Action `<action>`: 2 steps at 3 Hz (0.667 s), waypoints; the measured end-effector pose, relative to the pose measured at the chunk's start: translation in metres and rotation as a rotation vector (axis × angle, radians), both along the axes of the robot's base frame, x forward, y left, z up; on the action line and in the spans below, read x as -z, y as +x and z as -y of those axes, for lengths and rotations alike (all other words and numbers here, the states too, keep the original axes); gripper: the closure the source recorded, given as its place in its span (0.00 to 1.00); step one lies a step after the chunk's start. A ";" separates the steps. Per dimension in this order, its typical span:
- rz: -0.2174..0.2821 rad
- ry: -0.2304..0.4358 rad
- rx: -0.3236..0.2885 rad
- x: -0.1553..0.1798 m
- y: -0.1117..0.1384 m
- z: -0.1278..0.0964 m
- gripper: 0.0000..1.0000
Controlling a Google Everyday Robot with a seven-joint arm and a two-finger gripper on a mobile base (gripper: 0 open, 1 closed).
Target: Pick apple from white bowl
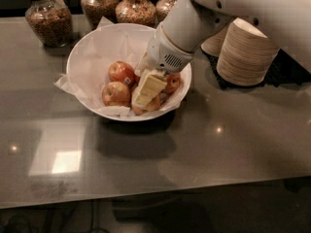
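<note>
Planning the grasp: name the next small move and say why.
Probably ease the gripper slightly lower onto the apple partly hidden under it: it sits inside the white bowl among the other apples, and no firm hold shows yet.

smooth white arm (252,4), vented wrist (167,57), cream gripper (147,90) inside the white bowl (72,64).
</note>
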State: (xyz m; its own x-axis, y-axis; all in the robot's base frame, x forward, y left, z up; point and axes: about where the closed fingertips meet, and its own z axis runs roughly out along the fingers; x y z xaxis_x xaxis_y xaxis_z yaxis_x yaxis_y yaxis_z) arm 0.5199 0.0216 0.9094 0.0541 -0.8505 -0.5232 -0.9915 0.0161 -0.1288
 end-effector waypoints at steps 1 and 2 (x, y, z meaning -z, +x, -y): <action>-0.013 -0.006 0.011 0.006 0.001 0.004 0.41; -0.024 -0.011 0.019 0.011 0.001 0.006 0.40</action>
